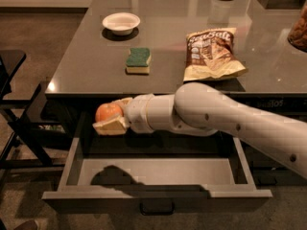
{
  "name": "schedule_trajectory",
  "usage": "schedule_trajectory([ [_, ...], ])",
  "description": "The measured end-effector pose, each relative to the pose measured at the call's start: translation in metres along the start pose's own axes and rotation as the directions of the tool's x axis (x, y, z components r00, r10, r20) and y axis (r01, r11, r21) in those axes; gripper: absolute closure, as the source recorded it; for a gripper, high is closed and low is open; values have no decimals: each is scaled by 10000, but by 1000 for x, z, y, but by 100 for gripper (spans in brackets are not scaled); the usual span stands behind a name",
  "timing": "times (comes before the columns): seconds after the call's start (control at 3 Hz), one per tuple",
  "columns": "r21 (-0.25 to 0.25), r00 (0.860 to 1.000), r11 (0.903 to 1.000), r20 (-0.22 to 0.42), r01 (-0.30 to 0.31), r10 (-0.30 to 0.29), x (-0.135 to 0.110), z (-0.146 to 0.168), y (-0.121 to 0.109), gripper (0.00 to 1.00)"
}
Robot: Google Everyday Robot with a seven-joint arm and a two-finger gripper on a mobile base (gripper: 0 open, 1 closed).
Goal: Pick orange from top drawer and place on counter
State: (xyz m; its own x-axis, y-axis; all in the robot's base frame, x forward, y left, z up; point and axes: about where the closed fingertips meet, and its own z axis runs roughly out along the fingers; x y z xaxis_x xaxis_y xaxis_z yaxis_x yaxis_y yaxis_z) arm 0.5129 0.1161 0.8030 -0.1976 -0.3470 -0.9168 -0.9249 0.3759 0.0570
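While the drawer (158,194) stands open beneath, the gripper (111,115) pinches the orange (107,112) just below the front edge of the surface (96,75), which lies above and farther back.

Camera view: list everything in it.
Small round orange fruit: one, orange, in the hand above the drawer.
Wide grey metal drawer: one, grey, open below the counter.
Glossy dark-grey counter: one, dark grey, above the drawer.
White round bowl: one, white, counter's far left.
Green-topped yellow sponge: one, green and yellow, near the bowl.
Crinkled snack bag: one, brown and cream, right of the sponge.
Robot arm: one, white, from the right.
Robot hand: one, cream, shut on the fruit, over the drawer.
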Motion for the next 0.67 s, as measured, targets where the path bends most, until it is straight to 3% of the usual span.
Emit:
schedule_trajectory([
  [0.33, -17, 9977, 9977, 126, 672, -672, -52, 3, 2, 100],
  [0.67, -76, 9978, 9980, 223, 625, -623, -55, 7, 0, 100],
])
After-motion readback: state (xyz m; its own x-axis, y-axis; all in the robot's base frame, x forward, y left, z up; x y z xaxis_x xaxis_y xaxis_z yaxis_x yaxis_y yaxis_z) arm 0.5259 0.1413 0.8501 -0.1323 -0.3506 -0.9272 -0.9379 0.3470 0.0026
